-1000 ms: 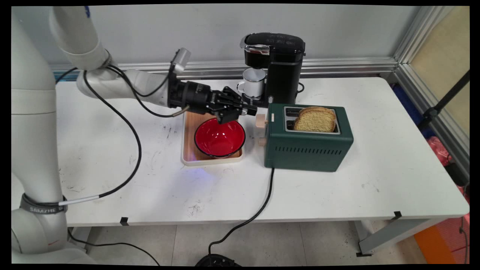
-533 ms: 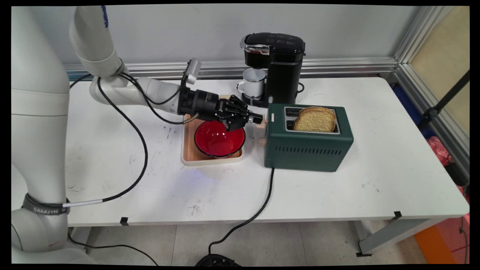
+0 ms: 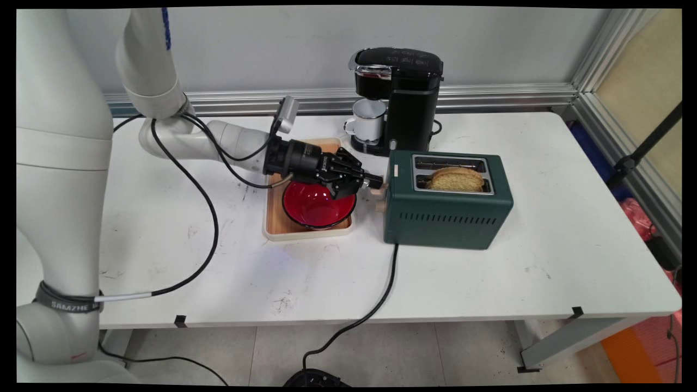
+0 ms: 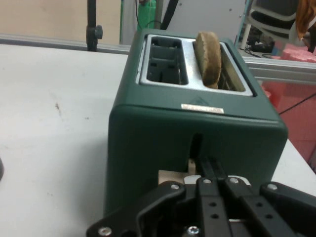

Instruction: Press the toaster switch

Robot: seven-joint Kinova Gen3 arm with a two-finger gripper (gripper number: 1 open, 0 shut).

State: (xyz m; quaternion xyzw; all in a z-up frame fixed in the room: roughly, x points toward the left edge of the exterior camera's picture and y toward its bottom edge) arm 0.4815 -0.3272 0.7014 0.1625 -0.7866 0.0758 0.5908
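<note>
My gripper (image 3: 374, 181) is shut, and its joined fingertips rest on the beige lever (image 3: 378, 188) at the left end of the green toaster (image 3: 446, 218). A slice of bread (image 3: 456, 178) sits low in the nearer slot, with only its top showing; the far slot is empty. In the hand view the gripper (image 4: 210, 170) presses at the vertical lever slot of the toaster (image 4: 163, 143), with the beige lever (image 4: 173, 177) just below the fingertips. The bread (image 4: 207, 57) stands in the right-hand slot. A beige knob (image 3: 379, 206) sits under the lever.
A red bowl (image 3: 313, 209) sits in a wooden tray (image 3: 275, 218) under my wrist. Behind the toaster stands a black coffee machine (image 3: 414, 98) with a white mug (image 3: 368, 121) under its spout. The toaster's black cord (image 3: 375, 305) runs off the table's front edge.
My gripper moved right and down onto the toaster's lever. The lever went down with it, and the bread sank from standing well above the slot to sitting low in it.
</note>
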